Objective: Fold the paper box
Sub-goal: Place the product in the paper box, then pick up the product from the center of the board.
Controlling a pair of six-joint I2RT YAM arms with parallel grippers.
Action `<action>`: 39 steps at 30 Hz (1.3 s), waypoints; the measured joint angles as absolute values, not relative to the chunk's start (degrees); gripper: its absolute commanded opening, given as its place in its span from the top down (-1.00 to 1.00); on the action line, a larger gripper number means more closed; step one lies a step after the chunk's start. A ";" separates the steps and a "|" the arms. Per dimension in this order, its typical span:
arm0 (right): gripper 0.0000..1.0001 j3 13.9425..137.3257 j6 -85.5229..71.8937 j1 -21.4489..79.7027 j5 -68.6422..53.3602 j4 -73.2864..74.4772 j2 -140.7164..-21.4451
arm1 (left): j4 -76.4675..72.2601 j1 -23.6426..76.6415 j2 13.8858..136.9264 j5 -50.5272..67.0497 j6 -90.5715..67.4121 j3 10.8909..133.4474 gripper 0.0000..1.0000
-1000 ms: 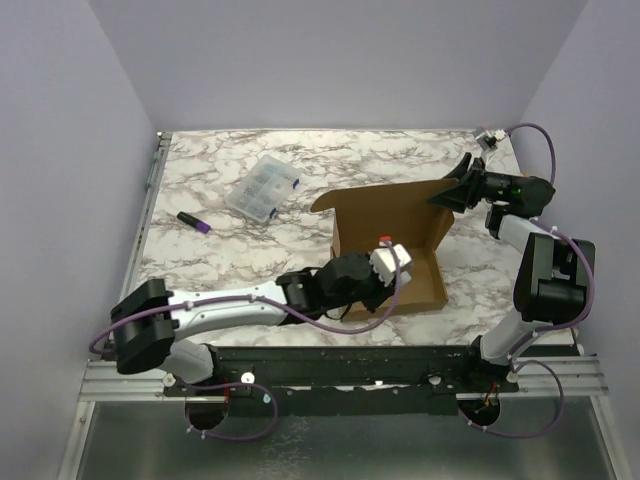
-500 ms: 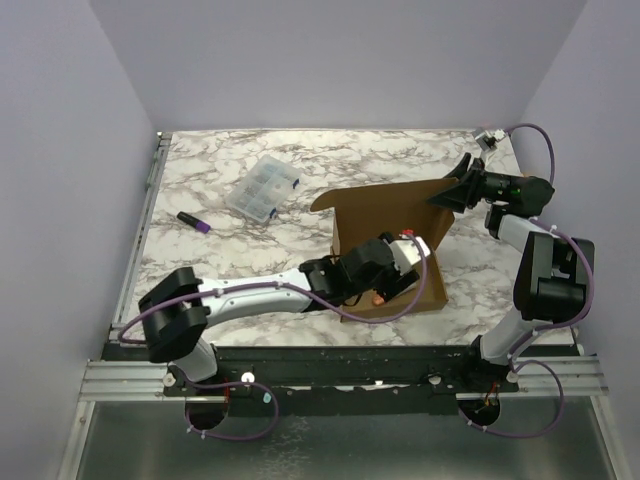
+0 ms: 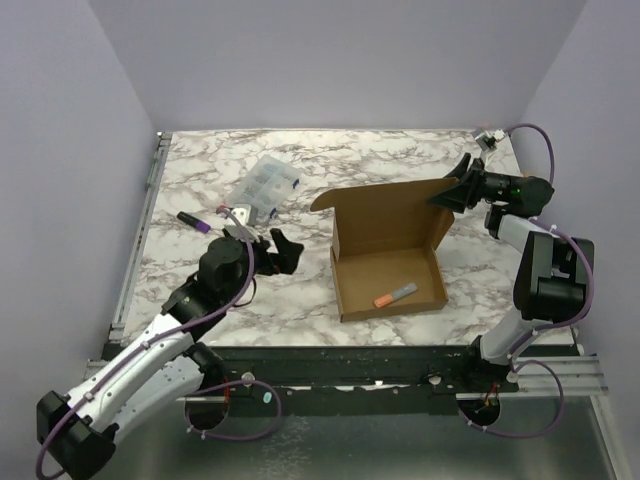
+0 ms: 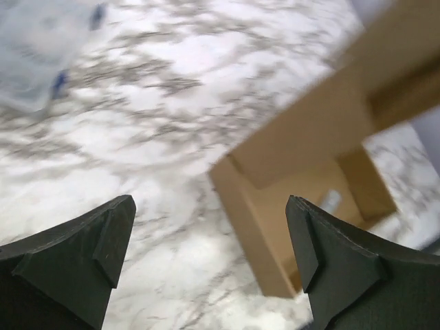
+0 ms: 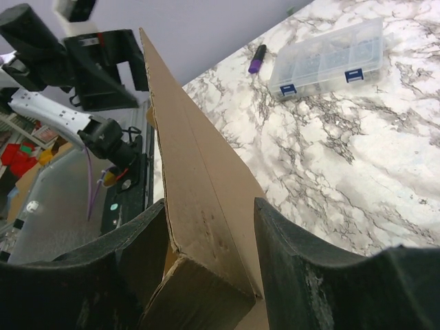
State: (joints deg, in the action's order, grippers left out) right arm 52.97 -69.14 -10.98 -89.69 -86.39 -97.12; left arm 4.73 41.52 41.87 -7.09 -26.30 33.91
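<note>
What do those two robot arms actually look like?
The left arm and right arm have white shells between chunky black joints, with thin purple cables looping alongside. The left gripper and right gripper are matte black, with two wedge-shaped fingers each.

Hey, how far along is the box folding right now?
Done: the paper box has its tray walls standing, and an orange-and-grey pen lies inside. In hand: the right gripper holds the lid upright, jaws pinching its far right corner; the left gripper hovers open over the table, left of the box. Left: folding the lid down and tucking it shut.
</note>
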 measured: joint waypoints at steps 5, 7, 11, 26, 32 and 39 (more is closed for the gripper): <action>-0.11 52.97 -69.17 -10.98 -89.69 -86.39 -97.12 | 8.29 23.33 48.62 -7.79 -33.74 32.99 -0.93; -0.11 52.97 -69.17 -10.98 -89.69 -86.39 -97.12 | 7.60 14.20 55.51 -7.73 -35.94 33.19 -0.77; -0.11 52.97 -69.17 -10.98 -89.69 -86.39 -97.12 | 9.52 0.97 72.01 -11.14 -40.03 38.41 -0.49; -0.11 52.97 -69.14 -10.98 -89.69 -86.39 -97.19 | 18.55 -9.74 107.79 -18.63 -40.80 70.96 -0.13; -0.11 52.97 -69.14 -10.98 -89.69 -86.39 -97.47 | 20.93 -9.63 112.14 -18.48 -40.03 75.68 0.12; -0.11 52.97 -69.14 -10.98 -89.69 -86.39 -97.51 | 21.04 -9.67 112.57 -18.26 -40.23 75.07 0.36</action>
State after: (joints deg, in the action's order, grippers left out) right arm 52.97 -69.14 -10.98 -89.69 -86.39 -97.51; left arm 21.04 -9.67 112.57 -18.26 -40.23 75.07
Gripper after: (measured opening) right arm 0.558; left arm 0.441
